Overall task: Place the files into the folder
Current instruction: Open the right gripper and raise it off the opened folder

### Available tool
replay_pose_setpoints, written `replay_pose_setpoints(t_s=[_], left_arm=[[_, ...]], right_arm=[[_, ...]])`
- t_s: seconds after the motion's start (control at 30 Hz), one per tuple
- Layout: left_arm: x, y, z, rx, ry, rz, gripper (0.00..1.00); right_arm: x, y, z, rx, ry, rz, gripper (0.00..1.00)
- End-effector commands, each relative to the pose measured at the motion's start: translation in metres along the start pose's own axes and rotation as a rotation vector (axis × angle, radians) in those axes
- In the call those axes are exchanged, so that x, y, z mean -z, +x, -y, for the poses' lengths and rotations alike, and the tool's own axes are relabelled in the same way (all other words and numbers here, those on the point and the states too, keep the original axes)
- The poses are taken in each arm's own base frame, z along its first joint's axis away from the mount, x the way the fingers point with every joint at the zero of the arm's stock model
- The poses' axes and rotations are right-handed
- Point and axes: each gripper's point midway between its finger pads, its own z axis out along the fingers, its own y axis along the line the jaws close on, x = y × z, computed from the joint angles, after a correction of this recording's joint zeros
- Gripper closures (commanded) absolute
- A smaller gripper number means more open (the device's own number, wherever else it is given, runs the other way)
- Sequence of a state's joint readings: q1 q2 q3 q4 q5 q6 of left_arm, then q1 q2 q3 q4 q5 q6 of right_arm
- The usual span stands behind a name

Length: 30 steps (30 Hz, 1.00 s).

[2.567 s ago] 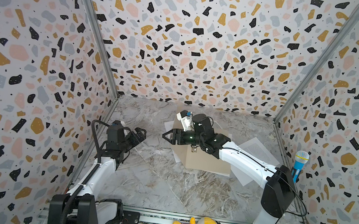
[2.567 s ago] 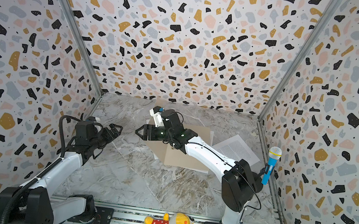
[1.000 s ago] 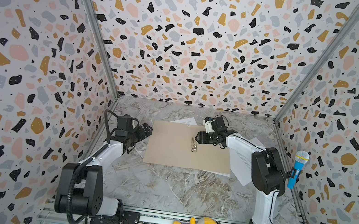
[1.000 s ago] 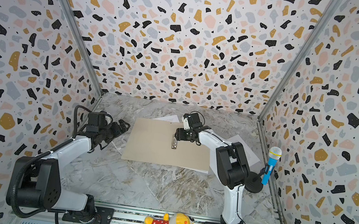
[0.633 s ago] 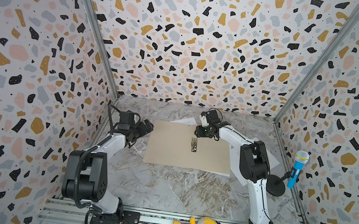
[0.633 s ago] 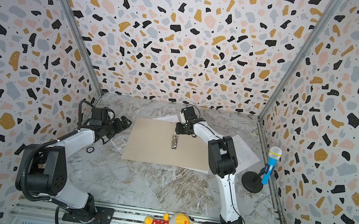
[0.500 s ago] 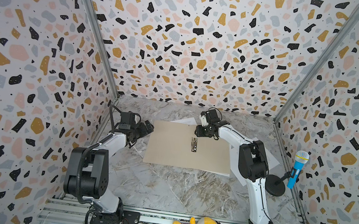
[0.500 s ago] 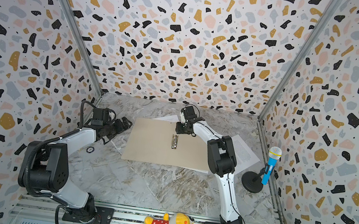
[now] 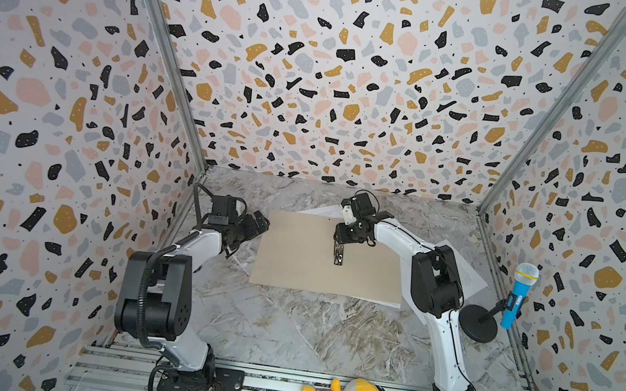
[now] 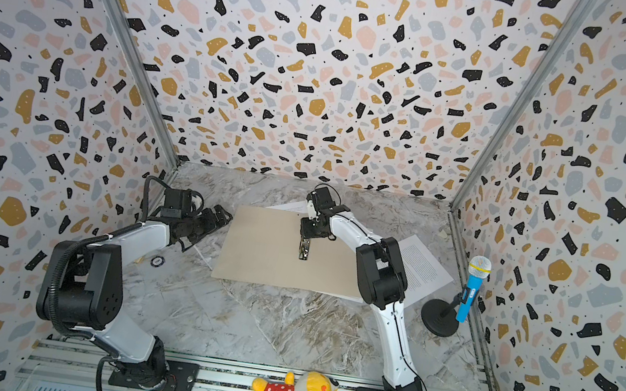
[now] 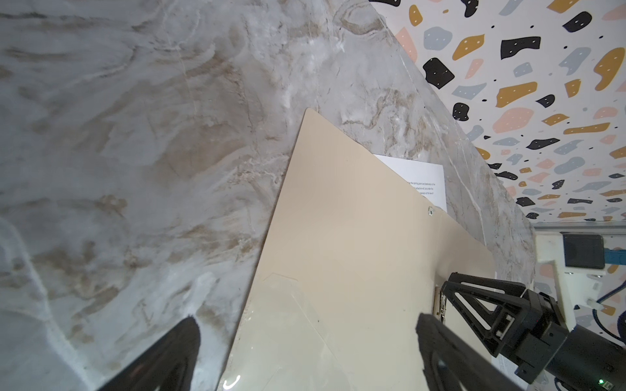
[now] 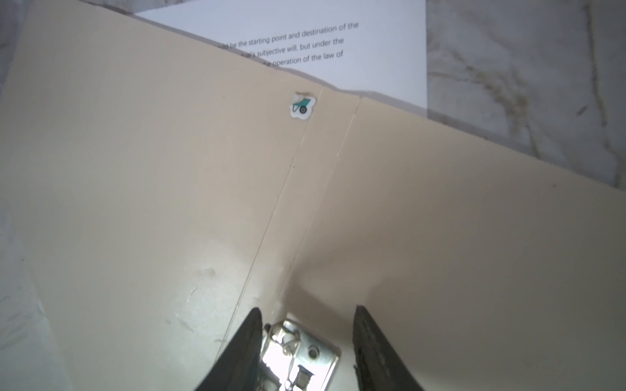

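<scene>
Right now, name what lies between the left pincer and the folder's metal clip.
Only a bare tan leaf of the open folder, no sheet on it, runs from the left pincer to the metal clip; both top views show it.

Here we have the left arm (image 9: 197, 240): glossy white shells between chunky matte-black joint housings. We spot a ribbed black hose (image 9: 140, 292) looping past its shoulder block, whose side is dotted with small round holes. The right arm (image 9: 445, 342) matches it, with a thin black cable (image 10: 401, 344) tracing its white link. The left gripper (image 11: 308, 325) shows us blunt black fingers. On the right gripper (image 11: 449, 282) we see black open-truss triangles and a tiny green light (image 11: 601, 382) on its body.
</scene>
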<state>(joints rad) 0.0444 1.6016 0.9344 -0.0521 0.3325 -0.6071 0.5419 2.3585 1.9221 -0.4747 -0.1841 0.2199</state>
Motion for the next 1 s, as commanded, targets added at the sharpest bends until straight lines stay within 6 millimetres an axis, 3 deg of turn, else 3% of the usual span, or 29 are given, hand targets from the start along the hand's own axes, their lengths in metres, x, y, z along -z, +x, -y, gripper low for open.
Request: replay_pose_setpoints(t_s=[0.0, 0.27, 0.57, 0.77, 0.97], left_arm=[[0.005, -0.004, 0.007, -0.031, 0.022, 0.01, 0.0], [0.007, -0.002, 0.009, -0.046, 0.03, 0.0, 0.0], [0.01, -0.001, 0.01, -0.048, 0.037, 0.006, 0.0], [0.01, -0.001, 0.012, -0.041, 0.049, 0.01, 0.0], [0.009, -0.001, 0.012, -0.039, 0.05, 0.009, 0.0]], right_arm=[[0.002, 0.0, 0.002, 0.018, 0.03, -0.019, 0.54], [0.005, 0.001, 0.008, 0.008, 0.065, -0.027, 0.54], [0.01, -0.014, -0.006, -0.005, 0.018, 0.016, 0.53], [0.013, -0.022, -0.003, -0.037, 0.033, 0.049, 0.58], [0.006, -0.016, -0.007, -0.027, 0.005, 0.021, 0.66]])
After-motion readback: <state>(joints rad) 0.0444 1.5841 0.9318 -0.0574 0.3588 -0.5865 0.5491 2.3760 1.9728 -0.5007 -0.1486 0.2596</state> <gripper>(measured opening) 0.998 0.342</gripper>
